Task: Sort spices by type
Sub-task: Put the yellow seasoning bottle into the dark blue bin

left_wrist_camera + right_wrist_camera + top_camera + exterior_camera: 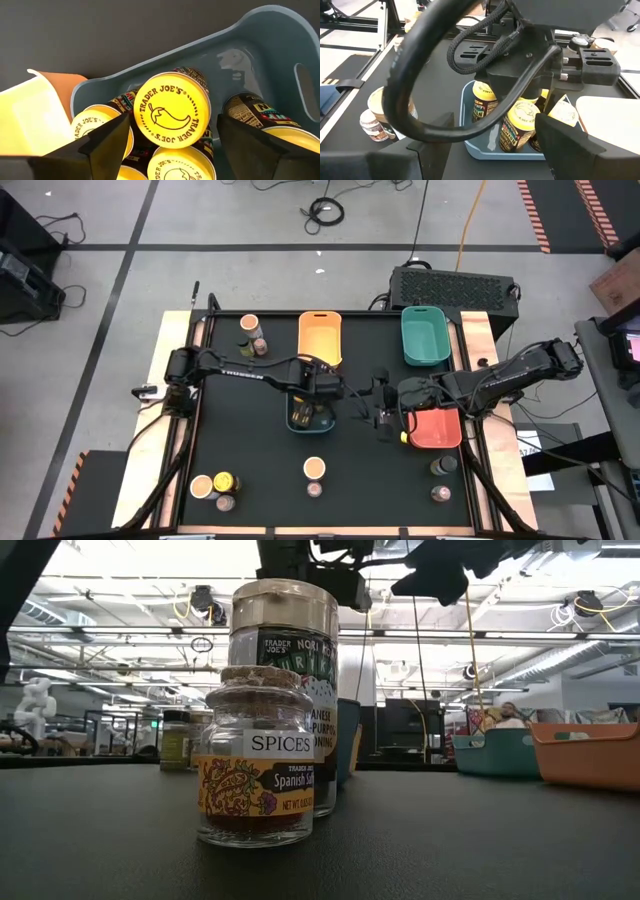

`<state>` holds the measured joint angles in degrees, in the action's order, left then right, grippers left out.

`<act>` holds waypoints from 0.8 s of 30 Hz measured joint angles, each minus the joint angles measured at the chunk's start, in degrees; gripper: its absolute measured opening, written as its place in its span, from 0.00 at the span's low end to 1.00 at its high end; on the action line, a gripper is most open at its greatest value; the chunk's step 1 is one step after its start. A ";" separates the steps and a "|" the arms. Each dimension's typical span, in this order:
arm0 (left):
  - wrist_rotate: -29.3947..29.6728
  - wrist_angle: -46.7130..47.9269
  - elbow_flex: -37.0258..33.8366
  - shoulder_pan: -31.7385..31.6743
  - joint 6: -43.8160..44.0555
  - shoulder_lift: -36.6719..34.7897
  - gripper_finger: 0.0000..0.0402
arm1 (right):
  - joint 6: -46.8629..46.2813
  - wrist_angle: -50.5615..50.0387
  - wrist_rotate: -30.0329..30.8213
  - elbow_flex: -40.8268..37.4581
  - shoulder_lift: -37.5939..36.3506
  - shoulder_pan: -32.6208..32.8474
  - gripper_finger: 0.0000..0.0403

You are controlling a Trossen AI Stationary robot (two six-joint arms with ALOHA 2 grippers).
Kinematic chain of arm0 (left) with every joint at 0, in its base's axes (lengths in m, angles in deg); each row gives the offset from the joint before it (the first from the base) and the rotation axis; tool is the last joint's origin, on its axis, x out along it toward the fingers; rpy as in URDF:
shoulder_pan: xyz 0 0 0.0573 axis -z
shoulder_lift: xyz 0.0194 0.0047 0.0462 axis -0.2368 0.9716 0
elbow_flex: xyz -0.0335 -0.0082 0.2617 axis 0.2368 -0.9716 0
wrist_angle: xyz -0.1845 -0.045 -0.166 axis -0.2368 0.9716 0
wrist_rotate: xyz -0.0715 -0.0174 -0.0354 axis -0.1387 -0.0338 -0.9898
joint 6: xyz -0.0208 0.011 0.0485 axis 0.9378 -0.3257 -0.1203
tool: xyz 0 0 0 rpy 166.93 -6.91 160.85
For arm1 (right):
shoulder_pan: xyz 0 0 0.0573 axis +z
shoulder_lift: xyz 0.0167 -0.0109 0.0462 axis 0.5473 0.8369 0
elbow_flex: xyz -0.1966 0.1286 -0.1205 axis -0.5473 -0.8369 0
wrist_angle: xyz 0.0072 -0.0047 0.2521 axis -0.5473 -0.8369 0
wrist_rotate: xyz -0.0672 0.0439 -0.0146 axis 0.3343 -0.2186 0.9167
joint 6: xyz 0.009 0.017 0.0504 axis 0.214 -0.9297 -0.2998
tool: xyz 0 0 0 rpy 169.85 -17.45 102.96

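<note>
Blue tray [297, 423] at table centre crowded: yellow-lidded jars [171, 111] packed side by side, little room between them. Left gripper [322, 391] hangs directly over it, fingers apart, blocking entry from above. Right gripper [383, 402] just beside, narrow gap between the two. Orange tray [320, 336] and green tray [425, 335] open from above. Bare black table [380, 480] along near edge, between scattered jar clusters.

Blue tray [260, 35] holds jars with yellow lids [171, 111] printed with a dark chili outline. Black table [260, 450]. Yellow tray [320, 337], green tray [424, 335], red tray [437, 429]. Small jar [254, 768]: reddish-brown spice, orange patterned label. Black fingers [102, 142].
</note>
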<state>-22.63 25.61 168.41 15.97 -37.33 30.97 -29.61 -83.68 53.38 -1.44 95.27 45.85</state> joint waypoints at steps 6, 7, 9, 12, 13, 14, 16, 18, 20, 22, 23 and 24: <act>-0.88 1.67 2.59 0.47 0.41 -2.30 0.76 | -0.13 0.04 0.26 0.09 -0.07 -0.02 0.68; -0.94 1.68 3.39 0.61 0.84 -2.89 0.76 | -0.13 0.07 0.25 0.09 -0.07 -0.02 0.68; -1.44 1.96 5.20 1.10 1.51 -3.88 0.76 | -0.13 0.00 0.20 0.09 -0.07 -0.02 0.68; -2.12 2.50 7.90 2.08 2.86 -5.66 0.76 | -0.11 0.05 0.04 0.09 -0.07 -0.02 0.68; -2.36 2.53 8.70 2.44 3.23 -6.30 0.76 | -0.13 0.06 0.04 0.09 -0.07 -0.02 0.68; -2.78 2.62 9.36 2.82 4.15 -7.00 0.76 | -0.11 0.06 0.04 0.09 -0.07 -0.02 0.68; -4.53 3.45 9.93 3.65 6.23 -8.96 0.76 | -0.09 0.42 0.02 0.09 -0.07 -0.02 0.68; -6.60 4.90 10.01 4.71 8.97 -10.90 0.75 | -0.03 1.68 0.02 0.09 0.06 -0.02 0.68; -8.19 7.52 10.03 6.23 11.89 -12.61 0.74 | 0.03 4.02 0.01 0.09 0.91 -0.02 0.68; -8.50 10.95 10.03 8.21 15.70 -13.83 0.73 | 0.81 6.26 -0.04 0.04 2.00 0.00 0.68; -8.49 12.40 10.03 9.21 17.69 -14.42 0.72 | 0.94 8.16 -0.03 0.02 2.86 -0.03 0.68; -8.50 13.80 10.03 10.25 19.62 -14.83 0.72 | 0.96 10.36 -0.07 0.03 3.78 -0.22 0.68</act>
<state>-31.13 39.42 178.44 26.22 -17.70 16.14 -28.65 -73.32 53.32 -1.42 99.05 45.63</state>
